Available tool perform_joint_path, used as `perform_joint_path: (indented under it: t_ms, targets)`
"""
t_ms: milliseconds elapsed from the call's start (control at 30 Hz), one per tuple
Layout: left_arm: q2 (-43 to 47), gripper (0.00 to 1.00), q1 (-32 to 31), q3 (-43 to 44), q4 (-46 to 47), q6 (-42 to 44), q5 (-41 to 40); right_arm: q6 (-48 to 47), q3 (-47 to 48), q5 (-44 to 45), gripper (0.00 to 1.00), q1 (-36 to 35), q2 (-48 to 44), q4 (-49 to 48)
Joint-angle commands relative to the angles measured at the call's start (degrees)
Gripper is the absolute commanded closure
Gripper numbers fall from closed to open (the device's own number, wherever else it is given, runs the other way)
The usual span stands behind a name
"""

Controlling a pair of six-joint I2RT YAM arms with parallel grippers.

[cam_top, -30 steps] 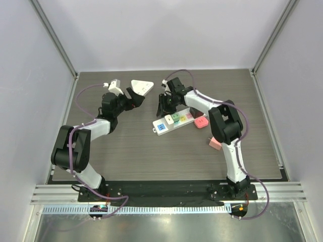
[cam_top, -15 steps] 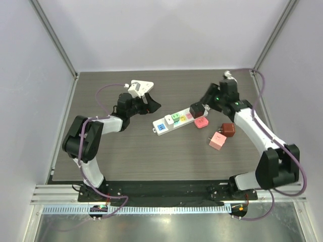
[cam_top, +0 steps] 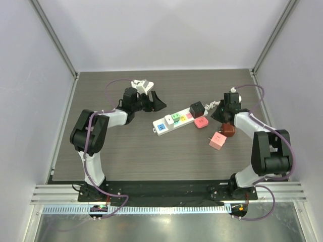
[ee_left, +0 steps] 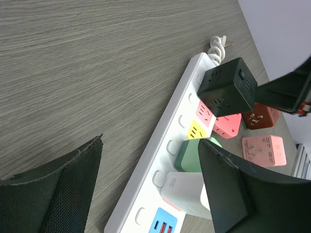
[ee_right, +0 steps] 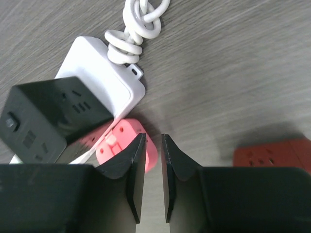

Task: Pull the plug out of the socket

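A white power strip (cam_top: 174, 121) lies mid-table with white (cam_top: 169, 119) and green plugs in it and a black cube adapter (cam_top: 197, 109) at its right end. My left gripper (cam_top: 159, 103) is open and empty, just left of and behind the strip. In the left wrist view its jaws (ee_left: 150, 141) stand wide apart above the strip (ee_left: 146, 160), near the white plug (ee_left: 187, 191) and green plug (ee_left: 189, 153). My right gripper (cam_top: 218, 112) sits right of the cube. Its jaws (ee_right: 153, 138) are nearly together with nothing between them, beside the black cube (ee_right: 53, 116).
A pink plug (cam_top: 201, 122) lies against the strip's right end and also shows in the right wrist view (ee_right: 124, 143). A dark red plug (cam_top: 228, 130) and a flat pink plug (cam_top: 217, 140) lie loose to the right. The strip's coiled white cable (ee_right: 138, 24) lies behind its end.
My right arm swung from over the strip's middle out to its right end. My left gripper moved right, closer to the strip. The black cube and dark red plug now show.
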State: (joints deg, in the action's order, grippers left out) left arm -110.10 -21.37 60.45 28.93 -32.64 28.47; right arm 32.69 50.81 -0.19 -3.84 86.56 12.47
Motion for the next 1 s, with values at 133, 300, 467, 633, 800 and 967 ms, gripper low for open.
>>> perform_joint_path:
  t_ms: [133,300,467,633,800,967]
  targets:
    - [-1.08,0.20,-0.43,2.66,-0.63,1.35,1.77,0.18,0.17,-4.03,0.76,-0.21,8.88,-11.94]
    - [-2.48,0.20,-0.43,4.59,-1.33,1.44,2.20,0.36,0.96,-7.01,0.75,-1.08,13.36,-17.65]
    - [-3.54,0.21,-0.61,6.00,-2.03,1.62,2.64,0.97,3.15,-10.62,0.74,-3.72,19.68,-23.27]
    - [-5.47,0.28,-0.96,8.63,-2.47,1.88,4.93,0.36,5.18,-12.56,0.73,-5.57,22.16,-26.97]
    - [-6.35,0.47,-2.97,10.22,-3.43,3.02,6.34,1.93,2.73,-8.96,0.71,-3.90,18.22,-26.52]
    - [-7.49,0.66,-6.31,12.59,-7.30,5.48,4.50,8.44,-8.87,-17.46,0.66,2.16,14.42,-39.86]
